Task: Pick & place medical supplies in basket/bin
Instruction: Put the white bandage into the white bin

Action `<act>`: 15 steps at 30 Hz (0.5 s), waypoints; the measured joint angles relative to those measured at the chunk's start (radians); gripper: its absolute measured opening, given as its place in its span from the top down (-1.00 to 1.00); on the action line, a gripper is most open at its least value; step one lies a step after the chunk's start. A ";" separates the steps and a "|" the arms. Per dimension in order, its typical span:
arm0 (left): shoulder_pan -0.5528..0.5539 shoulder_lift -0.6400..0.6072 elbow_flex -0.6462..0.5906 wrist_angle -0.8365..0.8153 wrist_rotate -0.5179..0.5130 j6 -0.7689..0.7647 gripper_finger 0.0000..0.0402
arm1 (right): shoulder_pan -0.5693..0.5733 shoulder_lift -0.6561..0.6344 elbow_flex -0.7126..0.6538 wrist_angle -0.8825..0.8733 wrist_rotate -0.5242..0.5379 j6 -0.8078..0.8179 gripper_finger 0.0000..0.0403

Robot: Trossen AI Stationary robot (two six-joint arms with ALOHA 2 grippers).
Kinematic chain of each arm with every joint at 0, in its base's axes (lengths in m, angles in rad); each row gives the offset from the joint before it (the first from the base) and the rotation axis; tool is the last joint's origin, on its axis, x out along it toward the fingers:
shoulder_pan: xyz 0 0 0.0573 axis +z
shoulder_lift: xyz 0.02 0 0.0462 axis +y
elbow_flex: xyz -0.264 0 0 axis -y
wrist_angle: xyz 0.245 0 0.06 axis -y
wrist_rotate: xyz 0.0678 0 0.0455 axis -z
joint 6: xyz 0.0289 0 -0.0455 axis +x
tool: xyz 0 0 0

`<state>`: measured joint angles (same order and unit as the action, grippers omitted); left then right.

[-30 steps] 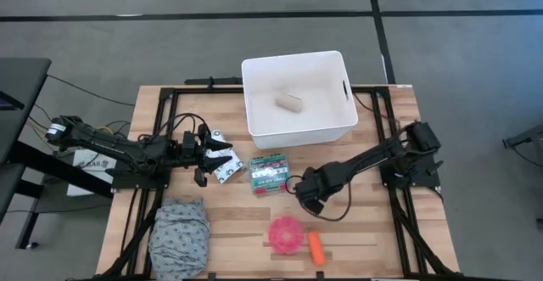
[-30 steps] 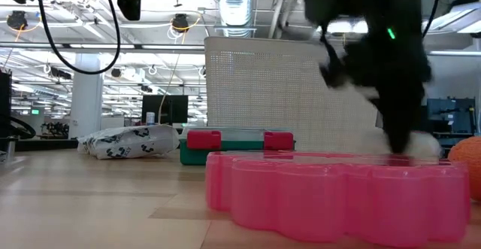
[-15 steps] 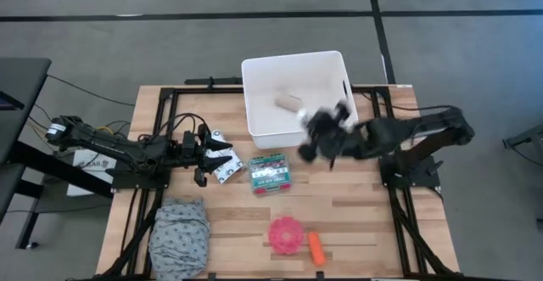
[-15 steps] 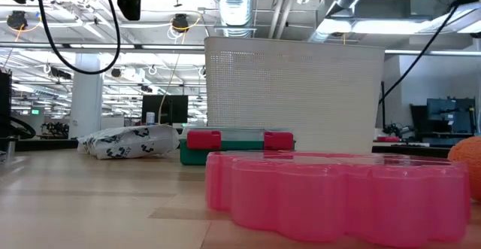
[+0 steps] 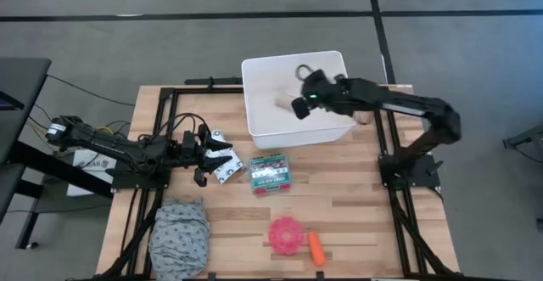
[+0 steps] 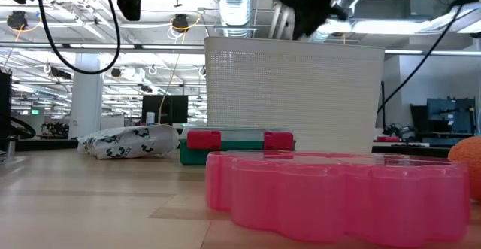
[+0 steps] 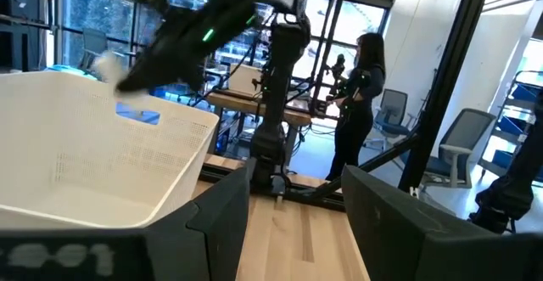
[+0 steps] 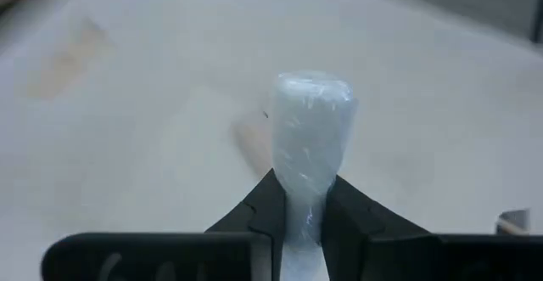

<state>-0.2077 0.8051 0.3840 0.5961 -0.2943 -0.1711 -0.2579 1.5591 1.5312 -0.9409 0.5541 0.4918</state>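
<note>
My right gripper (image 5: 304,97) hangs over the large white tub (image 5: 254,128), shut on a tiny white cylinder (image 8: 311,128). A beige roll (image 5: 288,103) lies on the tub's floor. My left gripper (image 5: 206,155) is open and is held high above the table's left, near the white packet with black print (image 5: 224,160); it does not touch it. On the table lie the green-and-red box (image 5: 269,172), the pink disc (image 5: 287,234) and the orange tube (image 5: 316,247). My right gripper pinches the white cylinder between its two fingers (image 8: 270,209) at the cylinder's near end (image 8: 304,198). The rest of the cylinder sticks out past the fingertips. It is lifted clear, above the tub's floor.
A grey patterned cloth bundle (image 5: 180,234) sits at the table's near left corner. In the low view the pink disc (image 6: 331,196) fills the foreground, with the box (image 6: 237,145) and the tub wall (image 6: 293,91) behind it. A person stands in the room beyond, seen in the left wrist view.
My right gripper has risen from the table near the green-and-red box. It has swung toward the far edge to a place over the tub, carrying the white cylinder lifted clear. The left arm has kept still.
</note>
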 joint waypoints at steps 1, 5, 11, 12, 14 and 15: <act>0.000 0.000 0.000 0.000 0.000 0.000 0.11 | -0.018 0.036 -0.007 0.002 -0.005 0.001 0.76; 0.000 0.000 0.000 0.000 0.000 0.000 0.11 | -0.073 0.190 -0.019 0.021 -0.094 -0.004 0.75; 0.000 0.000 0.000 0.005 0.000 0.000 0.11 | -0.112 0.367 -0.019 0.105 -0.243 -0.106 0.64; 0.000 0.000 0.000 0.005 0.000 0.000 0.11 | -0.119 0.385 -0.019 0.114 -0.261 -0.108 0.61; 0.000 0.000 0.000 0.006 0.000 0.000 0.11 | -0.137 0.415 -0.009 0.107 -0.314 -0.120 0.55; 0.000 0.000 0.000 0.007 0.000 0.001 0.11 | -0.144 0.427 0.002 0.104 -0.342 -0.132 0.52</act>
<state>-0.2077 0.8051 0.3840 0.6028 -0.2943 -0.1705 -0.4021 1.9862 1.5333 -0.8366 0.2124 0.3595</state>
